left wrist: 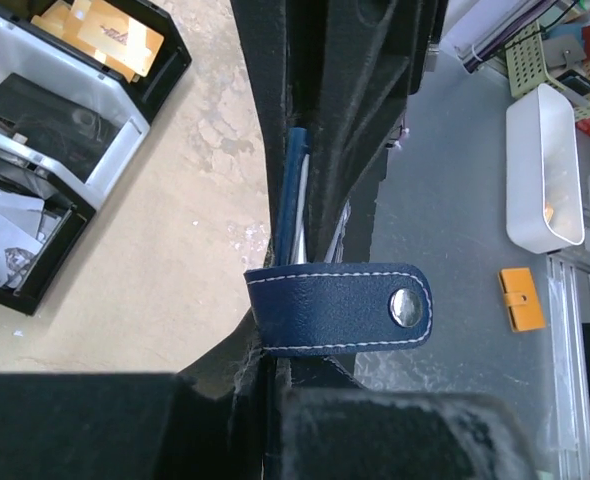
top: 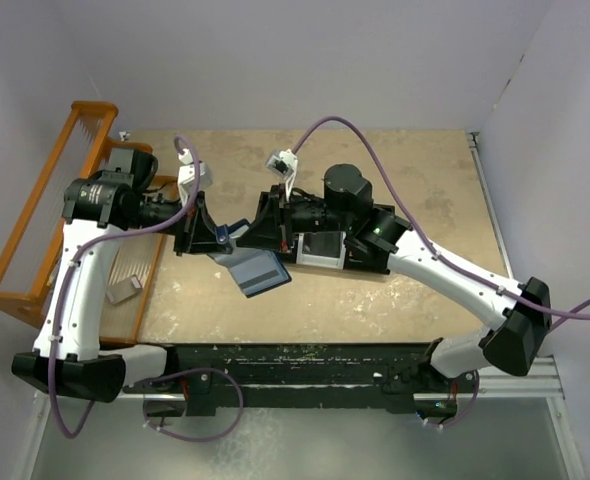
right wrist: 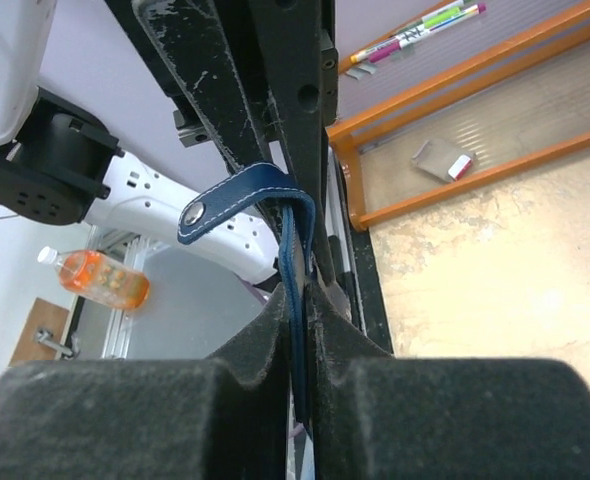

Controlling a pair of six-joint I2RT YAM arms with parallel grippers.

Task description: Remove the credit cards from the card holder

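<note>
The dark navy card holder (top: 260,271) hangs above the table between my two grippers, its paler flap drooping toward the front. Its snap strap (left wrist: 340,308) sticks out sideways, also visible in the right wrist view (right wrist: 237,199). My left gripper (top: 218,237) (left wrist: 272,365) is shut on the holder's edge just below the strap. My right gripper (top: 258,228) (right wrist: 310,292) is shut on a blue leaf of the holder from the opposite side. Thin pale edges (left wrist: 297,190), perhaps credit cards, show between the leaves. Loose credit cards (left wrist: 100,35) lie in the tray.
A black three-compartment tray (top: 367,262) (left wrist: 165,72) sits on the table under the right arm. An orange wooden rack (top: 35,230) with a small grey item (top: 125,290) lines the left edge.
</note>
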